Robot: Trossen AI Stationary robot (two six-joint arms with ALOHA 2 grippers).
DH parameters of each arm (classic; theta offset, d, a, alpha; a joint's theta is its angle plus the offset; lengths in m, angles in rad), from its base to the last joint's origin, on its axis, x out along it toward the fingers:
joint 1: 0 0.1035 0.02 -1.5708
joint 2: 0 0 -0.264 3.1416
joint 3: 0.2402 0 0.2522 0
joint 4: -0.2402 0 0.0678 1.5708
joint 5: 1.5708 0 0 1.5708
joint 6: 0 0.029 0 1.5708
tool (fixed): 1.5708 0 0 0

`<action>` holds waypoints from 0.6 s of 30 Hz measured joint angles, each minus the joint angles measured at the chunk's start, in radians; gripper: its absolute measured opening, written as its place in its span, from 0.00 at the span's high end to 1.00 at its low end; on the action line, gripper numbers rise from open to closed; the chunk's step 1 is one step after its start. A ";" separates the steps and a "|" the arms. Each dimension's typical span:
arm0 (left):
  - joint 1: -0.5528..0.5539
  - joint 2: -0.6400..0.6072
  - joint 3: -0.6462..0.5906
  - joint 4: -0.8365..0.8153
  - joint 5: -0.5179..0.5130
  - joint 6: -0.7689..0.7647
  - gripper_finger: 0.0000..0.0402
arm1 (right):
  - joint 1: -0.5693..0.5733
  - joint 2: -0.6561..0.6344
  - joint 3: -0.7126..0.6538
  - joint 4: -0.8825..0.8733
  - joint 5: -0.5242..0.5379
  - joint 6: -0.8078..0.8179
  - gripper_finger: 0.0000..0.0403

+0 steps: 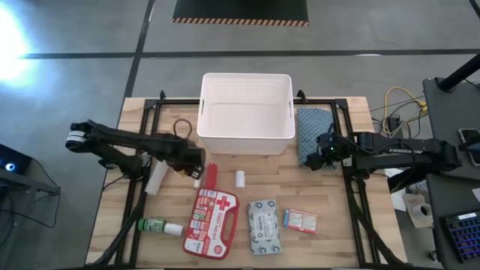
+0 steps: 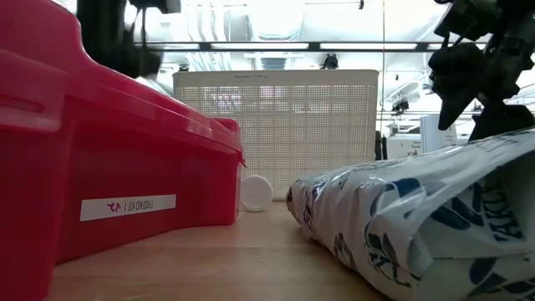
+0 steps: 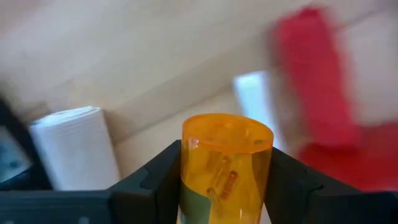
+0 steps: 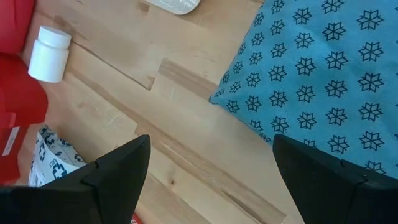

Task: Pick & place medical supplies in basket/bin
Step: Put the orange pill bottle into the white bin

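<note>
the left claw (image 3: 227,186) pinches an orange pill bottle (image 3: 226,163) above the surface (image 1: 330,187), beside a white roll (image 1: 157,178), probably to carry it to the white bin (image 1: 246,112) just behind. the right claw (image 4: 211,180) waits spread near the blue cloth (image 4: 323,81).

Your left gripper (image 3: 225,180) clamps an orange vial (image 3: 226,163). A white roll (image 3: 76,146) lies beside it. The red case (image 3: 323,99) is beyond.

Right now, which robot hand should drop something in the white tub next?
The left hand: it already grips the orange vial near the white tub. The right hand is open and empty over the blue cloth.
</note>
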 joint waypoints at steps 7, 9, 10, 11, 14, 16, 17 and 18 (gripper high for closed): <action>-0.052 -0.017 0.513 -0.012 -0.224 0.128 0.60 | 0.000 -0.002 0.001 0.038 -0.008 -0.042 0.18; -0.004 0.005 0.624 0.045 -0.330 0.280 0.60 | 0.000 -0.001 0.001 0.057 -0.011 -0.059 0.18; 0.036 0.024 0.671 0.068 -0.355 0.365 0.60 | 0.000 -0.001 0.001 0.066 -0.012 -0.067 0.18; 0.081 0.044 0.710 0.084 -0.361 0.449 0.60 | 0.000 -0.001 0.001 0.073 -0.012 -0.074 0.18; 0.224 0.128 0.798 0.115 -0.348 0.650 0.60 | 0.000 -0.001 0.001 0.084 -0.016 -0.096 0.18; 0.314 0.193 0.839 0.111 -0.263 0.750 0.60 | 0.000 -0.001 0.001 0.082 -0.027 -0.106 0.18; 0.355 0.226 0.856 0.110 -0.205 0.785 0.60 | 0.000 -0.001 0.001 0.082 -0.032 -0.113 0.18; 0.388 0.261 0.872 0.111 -0.148 0.816 0.60 | 0.000 -0.001 0.001 0.082 -0.035 -0.115 0.18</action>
